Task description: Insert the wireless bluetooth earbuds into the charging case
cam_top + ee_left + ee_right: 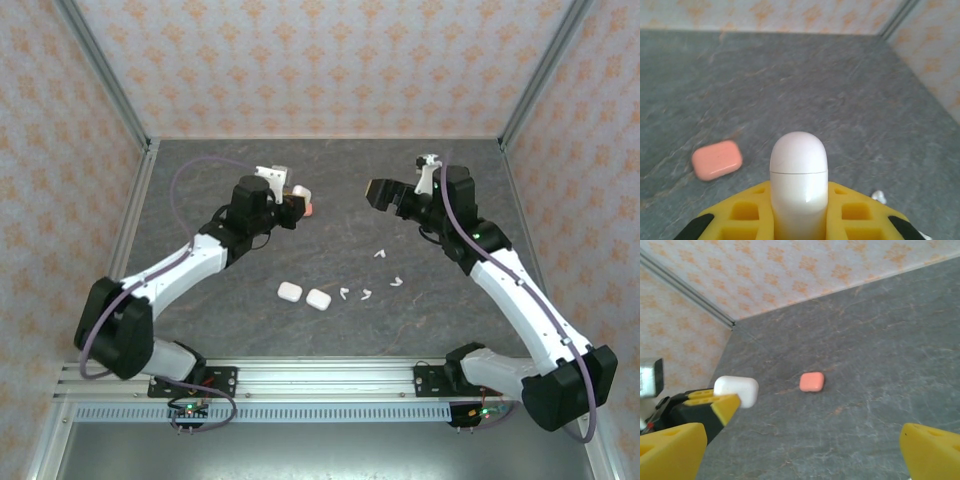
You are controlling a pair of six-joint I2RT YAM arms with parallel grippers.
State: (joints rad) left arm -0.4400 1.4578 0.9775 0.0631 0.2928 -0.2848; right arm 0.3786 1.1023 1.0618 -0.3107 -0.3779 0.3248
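Top external view has the left arm (180, 265) stretched to the upper middle of the bench (250, 330). The left jaws are closed tight on the held case (798, 170), a white one. In the left wrist view it is clamped between yellow fingers (745, 212), rounded end pointing away and lid seam shut. Just past those jaws a coral case (308, 207) lies flat on the bench. The left wrist view shows the coral case (717, 159) at the left of the frame, and the right wrist view shows the coral case (812, 381) near the centre. The right arm (520, 300) comes in from the right side of the frame. The right jaws are spread wide and hold nothing, and they face the left jaws across a gap. In the right wrist view its yellow fingers (670, 452) sit at the lower corners with bare bench between them, and the held case (736, 390) is at the left edge. Four white earbuds (366, 294) lie loose on the bench below centre, all outside the cases. Two lie side by side just right of two white cases (290, 291), one earbud (397, 281) is a little further right, and one earbud (380, 254) is above the rest. The white cases lie close together, and I cannot tell if they touch.
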